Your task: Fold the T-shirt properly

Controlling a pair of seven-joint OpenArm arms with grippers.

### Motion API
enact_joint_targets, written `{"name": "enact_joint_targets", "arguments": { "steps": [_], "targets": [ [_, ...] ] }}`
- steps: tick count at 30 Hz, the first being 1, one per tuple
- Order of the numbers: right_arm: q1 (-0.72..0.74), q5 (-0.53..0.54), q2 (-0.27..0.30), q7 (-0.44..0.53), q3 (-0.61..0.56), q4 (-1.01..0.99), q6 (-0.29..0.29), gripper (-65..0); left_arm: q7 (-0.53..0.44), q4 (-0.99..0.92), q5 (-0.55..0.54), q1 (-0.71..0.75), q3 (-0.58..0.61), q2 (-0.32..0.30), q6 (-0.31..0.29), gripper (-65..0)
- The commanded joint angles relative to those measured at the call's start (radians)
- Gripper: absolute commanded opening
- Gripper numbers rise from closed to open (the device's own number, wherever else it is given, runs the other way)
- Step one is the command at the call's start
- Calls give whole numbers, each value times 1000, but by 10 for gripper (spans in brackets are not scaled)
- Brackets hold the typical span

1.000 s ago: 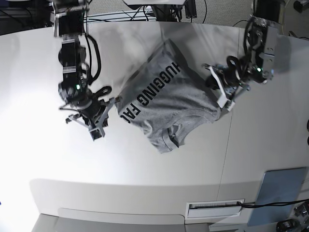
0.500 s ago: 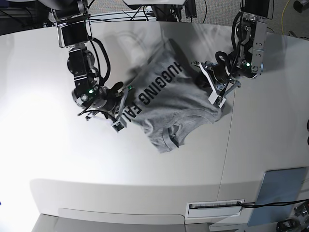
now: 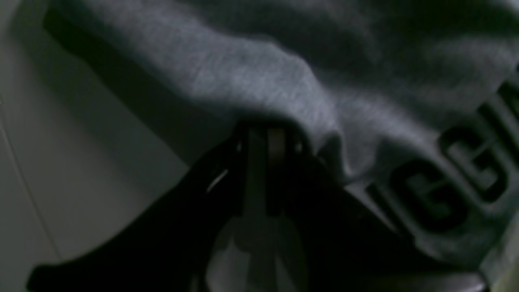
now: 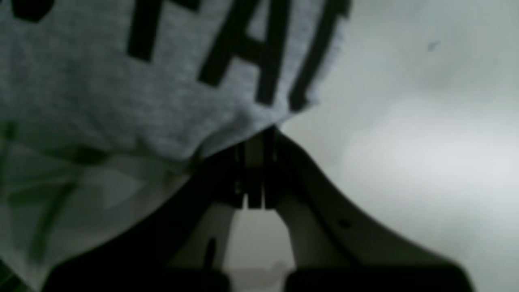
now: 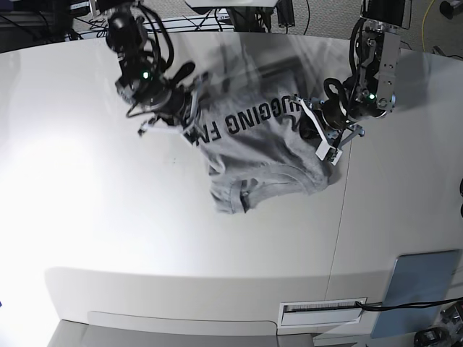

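Observation:
The heather-grey T-shirt (image 5: 268,155) lies bunched in the middle back of the white table (image 5: 108,217), with the black lettering "HUGGING FA" facing up and the neck end toward the front. My right gripper (image 5: 194,131), on the left of the base view, is shut on the shirt's edge beside the letters "FA". The right wrist view shows its tips (image 4: 256,142) pinching that edge of the shirt (image 4: 101,89). My left gripper (image 5: 309,129) is shut on the opposite edge near the "H". In the left wrist view its tips (image 3: 261,134) sit under a fold of the shirt (image 3: 243,77).
A flat blue-grey pad (image 5: 423,289) lies at the front right corner. A slotted white strip (image 5: 322,312) sits in the front edge. A seam (image 5: 340,217) runs down the table right of the shirt. Cables hang behind the back edge.
My right gripper stayed shut and pulled the shirt's lettered edge back. The shirt turned so the lettering runs across. My left gripper stayed shut on the other edge.

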Motion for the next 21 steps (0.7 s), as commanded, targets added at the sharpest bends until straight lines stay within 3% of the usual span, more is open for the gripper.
{"name": "enact_joint_targets", "arguments": {
  "steps": [1, 5, 9, 11, 14, 21],
  "targets": [
    [-12, 2, 0, 11, 2, 17, 3, -650, -10, 14, -15, -11, -4, -6, -8, -577],
    [-76, 2, 0, 63, 2, 18, 4, -650, -5, 14, -16, -11, -4, -6, -10, -577],
    [-129, -5, 0, 106, 2, 24, 4, -650, -1, 14, -57, -11, -4, -6, -96, -577],
    [-152, -43, 0, 122, 2, 40, 4, -650, -2, 14, -71, -11, -4, -6, -108, -577],
    [-182, -106, 1, 142, 2, 81, 0, -650, -4, 14, -59, -12, -5, -7, -95, -577],
    [-196, -263, 2, 142, 3, 151, -154, -650, -27, 17, 13, -17, -6, -46, 12, -577]
  ]
}}
